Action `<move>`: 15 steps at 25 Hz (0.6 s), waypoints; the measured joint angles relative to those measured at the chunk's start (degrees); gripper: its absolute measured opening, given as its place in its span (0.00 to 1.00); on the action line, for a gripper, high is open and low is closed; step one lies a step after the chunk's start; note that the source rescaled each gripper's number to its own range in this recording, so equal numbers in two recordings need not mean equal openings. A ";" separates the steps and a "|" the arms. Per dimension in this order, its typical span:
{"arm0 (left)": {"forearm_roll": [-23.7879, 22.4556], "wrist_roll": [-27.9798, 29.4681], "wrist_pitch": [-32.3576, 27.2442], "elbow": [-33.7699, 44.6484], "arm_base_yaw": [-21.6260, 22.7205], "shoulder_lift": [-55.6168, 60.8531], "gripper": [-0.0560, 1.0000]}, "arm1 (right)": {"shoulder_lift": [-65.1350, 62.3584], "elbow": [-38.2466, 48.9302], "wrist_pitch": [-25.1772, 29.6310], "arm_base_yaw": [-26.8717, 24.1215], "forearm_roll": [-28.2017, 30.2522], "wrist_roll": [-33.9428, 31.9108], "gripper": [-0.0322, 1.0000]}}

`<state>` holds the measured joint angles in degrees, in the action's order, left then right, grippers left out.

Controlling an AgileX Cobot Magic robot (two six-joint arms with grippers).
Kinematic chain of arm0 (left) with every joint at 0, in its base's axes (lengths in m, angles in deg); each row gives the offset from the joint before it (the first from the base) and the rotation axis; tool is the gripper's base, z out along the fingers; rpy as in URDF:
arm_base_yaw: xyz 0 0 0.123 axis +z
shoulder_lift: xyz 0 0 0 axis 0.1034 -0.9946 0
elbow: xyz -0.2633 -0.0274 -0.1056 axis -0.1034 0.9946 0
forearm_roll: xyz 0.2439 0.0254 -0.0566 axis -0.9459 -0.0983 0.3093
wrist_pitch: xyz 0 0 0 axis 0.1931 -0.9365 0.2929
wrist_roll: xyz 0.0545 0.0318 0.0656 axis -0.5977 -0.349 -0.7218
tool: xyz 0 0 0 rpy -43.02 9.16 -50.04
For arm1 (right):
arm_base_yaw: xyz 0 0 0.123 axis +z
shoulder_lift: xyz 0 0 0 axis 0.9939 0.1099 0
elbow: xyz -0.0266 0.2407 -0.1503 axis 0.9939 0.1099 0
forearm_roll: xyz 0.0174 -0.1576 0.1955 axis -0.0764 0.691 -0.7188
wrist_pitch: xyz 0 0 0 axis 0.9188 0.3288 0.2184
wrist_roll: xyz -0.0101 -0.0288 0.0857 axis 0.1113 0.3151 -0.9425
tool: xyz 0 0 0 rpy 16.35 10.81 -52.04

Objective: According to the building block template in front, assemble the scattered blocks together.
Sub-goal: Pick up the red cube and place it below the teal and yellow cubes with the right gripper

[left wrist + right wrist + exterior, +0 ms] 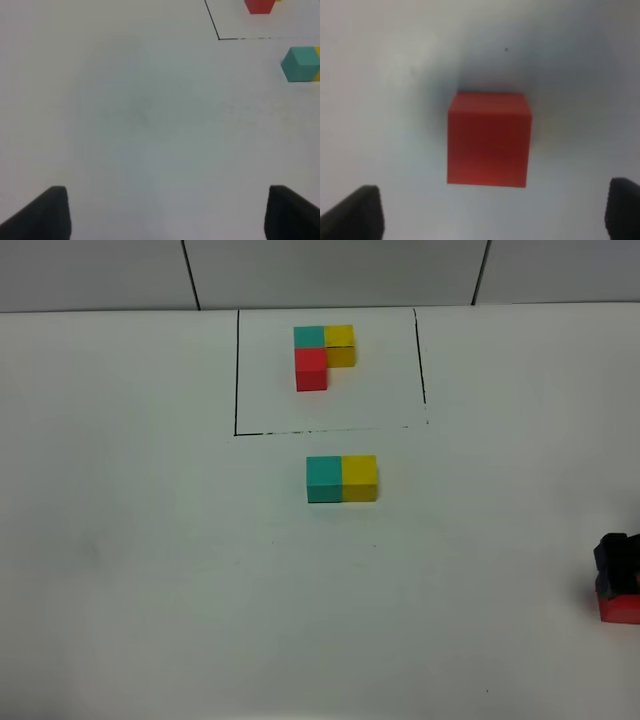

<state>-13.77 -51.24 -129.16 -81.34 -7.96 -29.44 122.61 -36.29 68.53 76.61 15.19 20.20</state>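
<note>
My right jaws gape wide over the four-o'clock red cube (pixel 487 140), probably light and stiff; I'd pinch opposite faces.

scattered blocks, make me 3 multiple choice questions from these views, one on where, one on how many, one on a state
1. Where is the loose red block?
A. touching the loose teal block
B. near the right edge of the exterior high view, apart from the other two
C. inside the black frame

2. How many cubes stand inside the black-line frame?
A. two
B. three
C. four

3. How does the right pincer stand?
A. shut on the red block
B. shut on nothing
C. open, its fingers wide of the red block

Answers:
1 B: it sits far right, while the teal block and yellow block sit joined below the frame.
2 B: the template shows teal, yellow and red cubes.
3 C: the right wrist view shows both fingers clear of the cube.
</note>
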 joint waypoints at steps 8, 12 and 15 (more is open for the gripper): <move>0.00 0.00 0.00 0.00 0.00 0.00 0.77 | 2.46 2.14 -4.76 0.00 -0.05 -0.06 0.82; 0.00 0.00 0.00 0.00 0.00 0.00 0.77 | 6.17 2.14 -7.25 -0.03 -0.05 -0.11 0.82; 0.00 0.00 0.00 0.00 0.00 0.00 0.77 | 9.01 2.14 -8.84 -0.85 -0.28 -0.17 0.81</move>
<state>-13.77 -51.24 -129.16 -81.34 -7.96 -29.44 131.62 -34.16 59.68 75.75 14.91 20.03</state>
